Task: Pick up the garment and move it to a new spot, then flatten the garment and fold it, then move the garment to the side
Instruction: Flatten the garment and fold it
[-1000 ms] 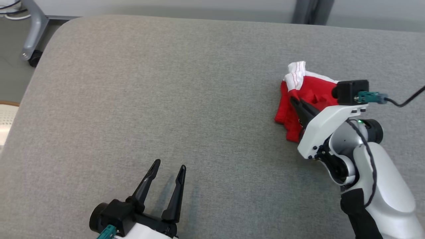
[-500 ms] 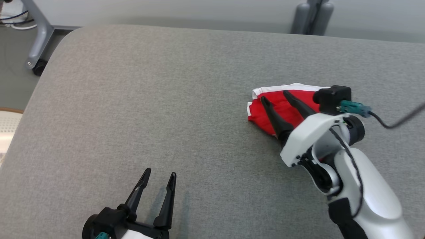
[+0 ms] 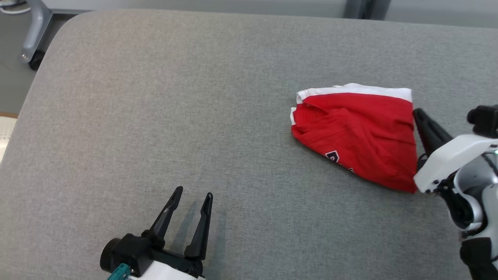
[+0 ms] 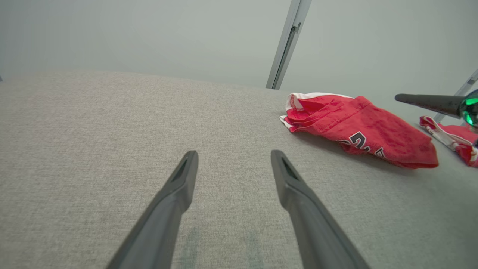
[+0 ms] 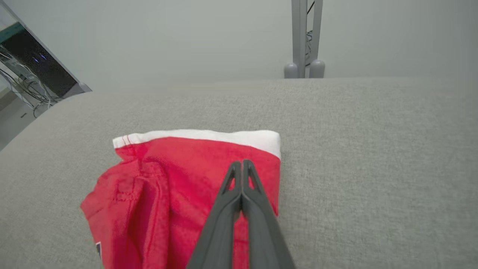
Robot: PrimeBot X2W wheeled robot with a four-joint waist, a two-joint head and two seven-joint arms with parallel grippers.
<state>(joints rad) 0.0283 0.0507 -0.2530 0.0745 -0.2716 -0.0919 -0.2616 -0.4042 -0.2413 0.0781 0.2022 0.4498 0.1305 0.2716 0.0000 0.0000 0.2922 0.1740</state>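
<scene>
The garment [image 3: 358, 128] is red with a white band and dark print, and it lies folded flat on the right half of the grey cushioned surface [image 3: 155, 97]. My right gripper [image 3: 417, 112] is shut with nothing in it, its tip just off the garment's right edge. In the right wrist view its closed fingers [image 5: 242, 163] point over the garment [image 5: 179, 179] near the white band. Low at the left, my left gripper [image 3: 191, 193] stands open and empty, well away from the garment. The left wrist view shows the same open gripper [image 4: 233, 155], with the garment [image 4: 358, 127] to the upper right.
A grey metal leg with a castor [image 3: 31, 35] stands on the floor beyond the surface's far left corner. A grey post [image 5: 303, 37] rises behind the far edge. More red and white cloth [image 4: 448, 138] lies at the right edge of the left wrist view.
The garment was bunched in my right gripper; it now lies flat and folded. The right gripper let go, drew back to the right and shut. The head camera shifted.
</scene>
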